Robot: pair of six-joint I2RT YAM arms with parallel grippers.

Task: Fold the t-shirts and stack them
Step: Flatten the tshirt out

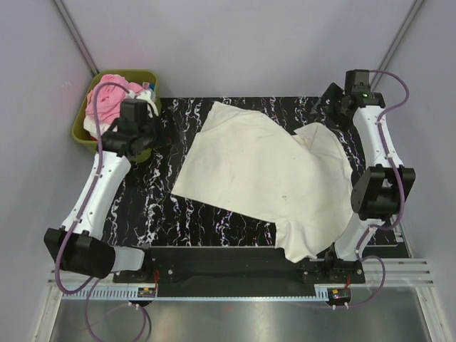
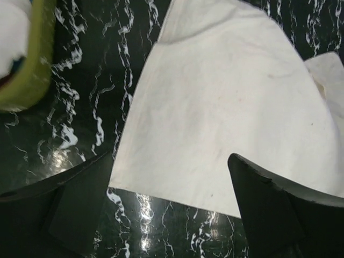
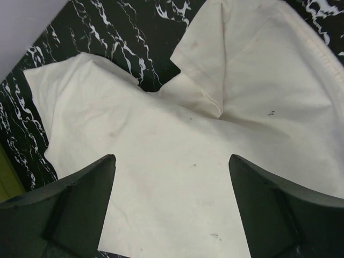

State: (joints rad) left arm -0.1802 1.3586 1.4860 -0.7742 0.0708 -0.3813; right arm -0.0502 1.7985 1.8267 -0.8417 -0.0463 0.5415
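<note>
Tee point(image 1: 256, 171) btwn L pincer point(image 2: 170, 161), R pincer point(image 3: 172, 161) (2 agape)

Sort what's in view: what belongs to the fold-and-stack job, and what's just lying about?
Job:
cream t-shirt, spread out, not yet folded
pink shirt and white garment, bundled together

Lying about:
green basket, holding those two
black marbled table, under the cream one
</note>
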